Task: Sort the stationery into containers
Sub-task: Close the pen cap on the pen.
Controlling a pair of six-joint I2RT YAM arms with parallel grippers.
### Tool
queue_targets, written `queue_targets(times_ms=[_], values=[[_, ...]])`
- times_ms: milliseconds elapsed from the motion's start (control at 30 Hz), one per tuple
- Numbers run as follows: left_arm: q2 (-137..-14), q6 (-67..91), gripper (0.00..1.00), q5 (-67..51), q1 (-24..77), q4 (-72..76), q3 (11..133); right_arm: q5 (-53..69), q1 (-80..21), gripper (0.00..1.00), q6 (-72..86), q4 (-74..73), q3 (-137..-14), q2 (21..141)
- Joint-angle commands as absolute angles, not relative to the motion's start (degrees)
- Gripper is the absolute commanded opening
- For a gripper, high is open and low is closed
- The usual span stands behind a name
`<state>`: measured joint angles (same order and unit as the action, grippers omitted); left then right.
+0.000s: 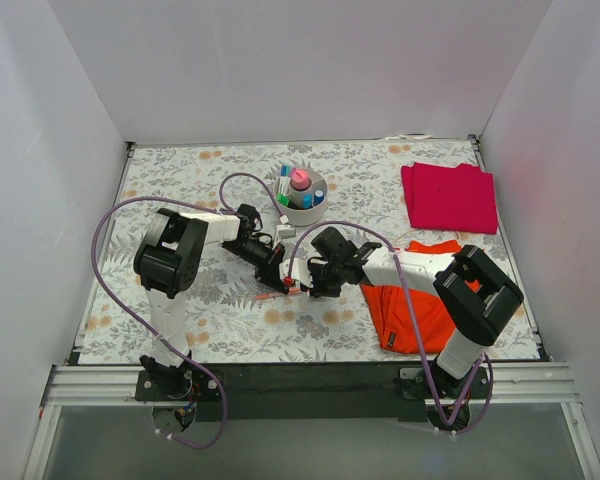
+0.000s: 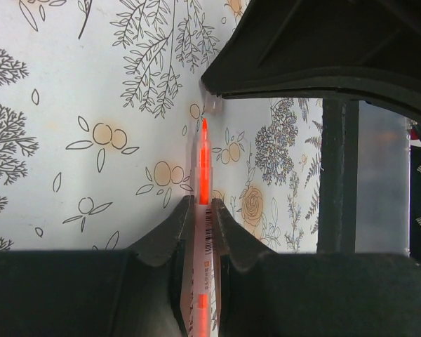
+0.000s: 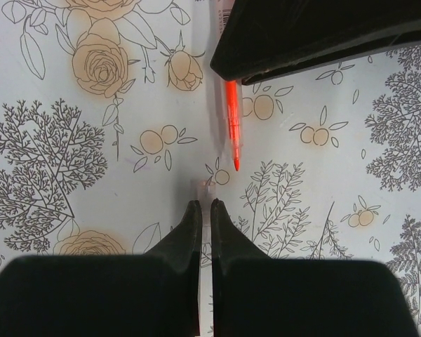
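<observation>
Nearest you, one orange cloth point(image 1: 405, 315) lies under the right arm. Mid-table, your left gripper point(image 2: 201, 203) pinches the one orange-pink pen point(image 2: 203, 168) by its barrel, bare tip aimed at the right gripper point(image 3: 205, 207). That one faces it head-on, fingers pressed nearly together on what looks like one small clear cap point(image 3: 205, 186), just off the tip. Probably capping the pen before binning; can't tell for sure. Farther back, one divided bowl point(image 1: 302, 215) holds one pink-capped bottle point(image 1: 300, 181) plus several markers, count unclear. One magenta cloth point(image 1: 450, 197) lies far right.
</observation>
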<state>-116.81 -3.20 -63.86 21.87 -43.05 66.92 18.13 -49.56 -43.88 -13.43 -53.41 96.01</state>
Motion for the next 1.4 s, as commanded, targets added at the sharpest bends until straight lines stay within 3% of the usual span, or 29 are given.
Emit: queue_targets(times_ms=[0,1367], values=[[-116.5,-4.3,0.00,-64.8,22.1,-43.1,68.0,18.3,-49.4,0.01,-43.5,-12.4,-54.7,95.2],[-118.3,-6.9,0.00,-62.1,23.3,-46.8,69.6,18.9,-48.7,0.01,-45.9,-12.5,-52.5,93.0]])
